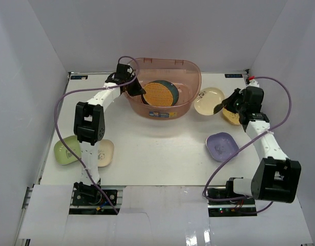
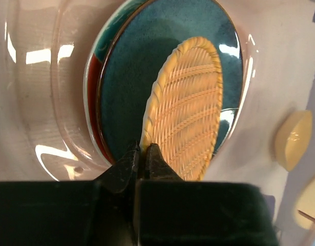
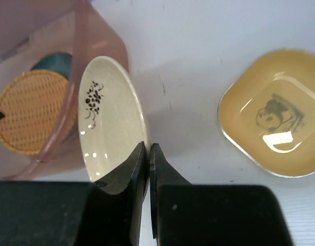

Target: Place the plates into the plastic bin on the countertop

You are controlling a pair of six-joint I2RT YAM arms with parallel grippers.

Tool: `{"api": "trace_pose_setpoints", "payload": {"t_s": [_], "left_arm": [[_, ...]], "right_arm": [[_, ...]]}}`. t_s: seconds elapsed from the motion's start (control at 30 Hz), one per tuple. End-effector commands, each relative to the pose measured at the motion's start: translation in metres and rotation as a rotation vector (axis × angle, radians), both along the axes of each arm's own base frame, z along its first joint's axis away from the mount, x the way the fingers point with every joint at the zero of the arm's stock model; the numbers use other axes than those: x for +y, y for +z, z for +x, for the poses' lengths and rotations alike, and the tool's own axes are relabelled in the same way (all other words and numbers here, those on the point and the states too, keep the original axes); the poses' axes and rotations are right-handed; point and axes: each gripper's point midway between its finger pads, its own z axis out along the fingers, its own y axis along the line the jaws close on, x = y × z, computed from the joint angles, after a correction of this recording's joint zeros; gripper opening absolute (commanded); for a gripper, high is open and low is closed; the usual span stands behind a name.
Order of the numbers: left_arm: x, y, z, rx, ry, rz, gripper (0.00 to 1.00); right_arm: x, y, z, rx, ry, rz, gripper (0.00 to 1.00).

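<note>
Desk [image 1: 162,159], near: green plate [image 1: 65,150], pale cream square plate [image 1: 103,152], lavender plate [image 1: 222,145]. Mid: yellow plate [image 3: 272,113] flat; right fingers [image 3: 165,177] clamped on cream floral plate [image 3: 111,118] rim, just beside the bin. Far: translucent pinkish bin [image 1: 190,72] holds 3. Left fingers [image 2: 127,166] clamped on orange woven plate [image 2: 190,107], over teal plate [image 2: 131,77], with a red plate [image 2: 92,102] edge beneath. 8 plates, 1 bin.

The bin [image 1: 190,84] is translucent pinkish-brown. The orange plate [image 1: 160,94] has a woven basket pattern, and the teal plate [image 2: 142,66] is mottled dark teal. The cream plate [image 3: 108,123] bears a small dark floral sprig. The yellow plate [image 3: 272,113] bears a dark panda drawing. On the white desk [image 1: 157,148], the near right plate [image 1: 222,145] is lavender and the near left plate [image 1: 65,150] is pale green.
</note>
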Motion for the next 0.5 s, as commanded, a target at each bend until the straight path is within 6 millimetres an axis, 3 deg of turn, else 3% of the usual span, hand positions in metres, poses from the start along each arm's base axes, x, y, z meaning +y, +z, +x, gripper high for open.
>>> {"api": "trace_pose_setpoints", "payload": {"t_s": [0.0, 0.1, 0.13, 0.17, 0.23, 0.27, 0.33, 0.37, 0.4, 0.43, 0.47], "left_arm": [[-0.003, 0.020, 0.007, -0.057, -0.021, 0.014, 0.16], [-0.007, 0.015, 0.009, -0.053, -0.024, 0.014, 0.40], [-0.008, 0.015, 0.009, -0.053, -0.028, 0.017, 0.49], [-0.008, 0.014, 0.011, -0.057, -0.028, 0.022, 0.65], [-0.006, 0.016, 0.014, -0.068, -0.017, 0.038, 0.75], [-0.005, 0.017, 0.015, -0.073, -0.016, 0.046, 0.79], [0.000, 0.026, 0.022, -0.106, -0.001, 0.079, 0.87], [0.001, 0.031, 0.024, -0.122, -0.002, 0.084, 0.88], [0.000, 0.047, 0.028, -0.158, -0.003, 0.080, 0.89], [0.000, 0.055, 0.029, -0.182, -0.012, 0.085, 0.90], [0.002, 0.066, 0.031, -0.205, -0.009, 0.085, 0.90]], "right_arm": [[-0.020, 0.074, 0.000, -0.138, -0.077, -0.089, 0.08], [-0.017, 0.126, -0.004, -0.259, -0.070, -0.084, 0.08], [-0.008, 0.142, -0.005, -0.302, -0.039, -0.055, 0.08], [0.000, 0.164, -0.006, -0.353, -0.005, -0.038, 0.08], [0.022, 0.178, 0.001, -0.373, 0.054, -0.008, 0.08], [0.035, 0.200, 0.004, -0.411, 0.092, 0.000, 0.08], [0.072, 0.207, 0.010, -0.406, 0.178, 0.001, 0.08], [0.085, 0.197, 0.020, -0.375, 0.199, -0.006, 0.08], [0.093, 0.209, 0.025, -0.399, 0.192, -0.016, 0.08], [0.116, 0.209, 0.026, -0.398, 0.236, -0.010, 0.08], [0.128, 0.194, 0.038, -0.365, 0.254, -0.009, 0.08]]}}
